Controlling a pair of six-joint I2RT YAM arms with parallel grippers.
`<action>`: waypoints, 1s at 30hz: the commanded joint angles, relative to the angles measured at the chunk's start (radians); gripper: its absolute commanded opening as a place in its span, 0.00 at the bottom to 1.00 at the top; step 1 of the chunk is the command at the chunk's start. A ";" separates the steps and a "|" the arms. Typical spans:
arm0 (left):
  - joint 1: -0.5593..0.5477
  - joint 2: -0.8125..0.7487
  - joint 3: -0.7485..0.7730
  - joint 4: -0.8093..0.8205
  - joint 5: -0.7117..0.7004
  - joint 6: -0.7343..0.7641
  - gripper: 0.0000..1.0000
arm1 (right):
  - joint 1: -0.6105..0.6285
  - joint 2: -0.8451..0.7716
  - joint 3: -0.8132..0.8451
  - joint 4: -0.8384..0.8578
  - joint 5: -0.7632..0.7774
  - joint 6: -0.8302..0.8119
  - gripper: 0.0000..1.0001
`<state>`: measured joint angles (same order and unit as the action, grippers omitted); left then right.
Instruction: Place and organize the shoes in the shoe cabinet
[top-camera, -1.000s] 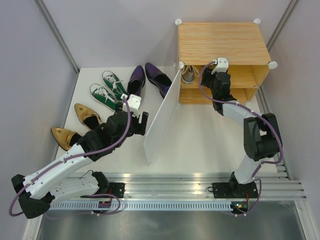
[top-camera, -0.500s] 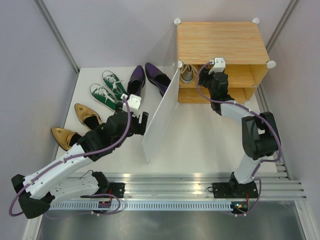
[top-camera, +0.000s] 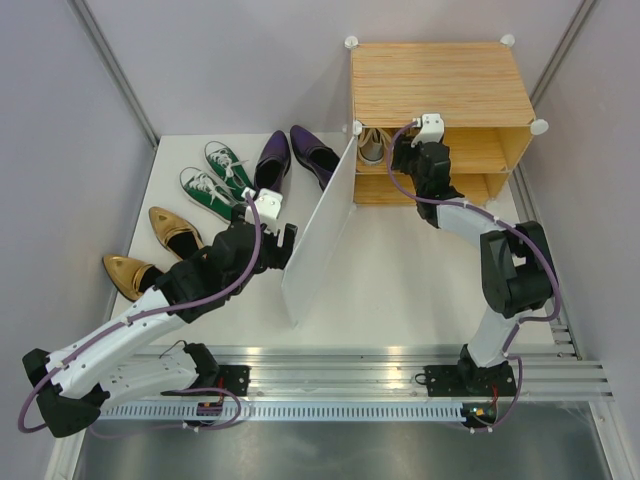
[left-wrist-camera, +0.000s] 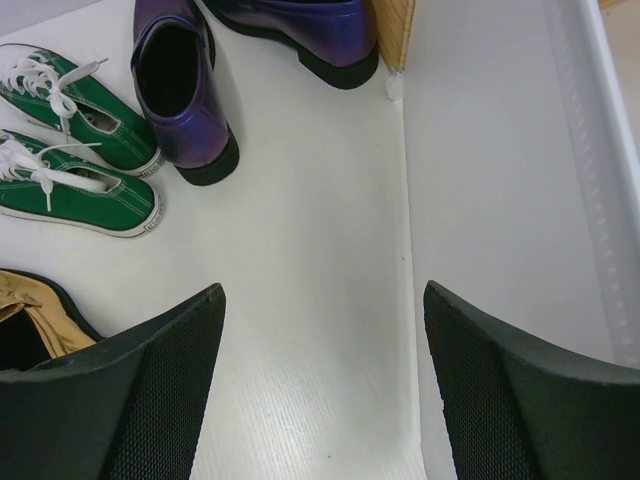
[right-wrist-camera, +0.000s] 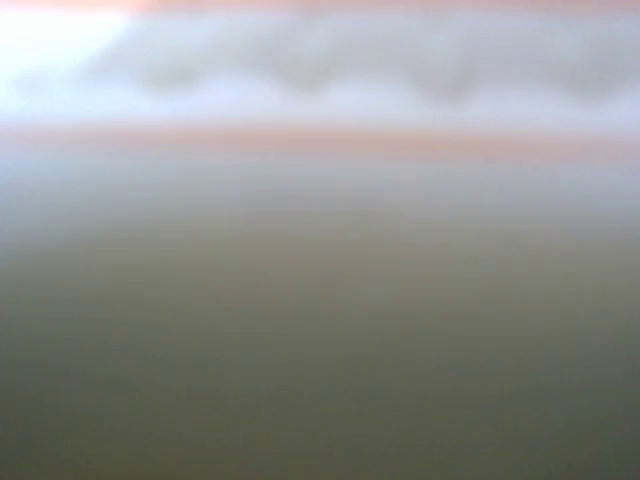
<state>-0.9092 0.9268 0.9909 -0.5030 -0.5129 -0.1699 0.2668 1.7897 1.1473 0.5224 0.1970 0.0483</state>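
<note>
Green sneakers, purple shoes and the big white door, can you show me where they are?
green sneakers (top-camera: 211, 192), top view, on the middle of the nearer sneaker
purple dress shoes (top-camera: 272, 158), top view, on the middle of the left shoe
white door (top-camera: 322, 232), top view, on the middle of the flat panel

Counted: two green sneakers (top-camera: 212, 191), two purple dress shoes (top-camera: 272, 158), two gold pointed shoes (top-camera: 171, 229), one grey sneaker (top-camera: 372, 149) in view. Seven shoes total. One shoe cabinet (top-camera: 440, 85).
</note>
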 joint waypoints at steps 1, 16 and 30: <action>0.004 -0.017 0.009 0.006 0.014 0.038 0.84 | 0.046 0.040 0.031 -0.058 -0.119 0.019 0.59; 0.003 -0.026 0.011 0.006 0.027 0.038 0.84 | 0.052 0.030 0.014 -0.067 -0.149 0.056 0.86; 0.004 -0.026 0.009 0.004 0.031 0.035 0.84 | 0.046 -0.091 -0.050 -0.114 -0.022 0.036 0.90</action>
<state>-0.9092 0.9154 0.9909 -0.5064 -0.4923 -0.1699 0.3054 1.7576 1.1351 0.4606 0.1535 0.0807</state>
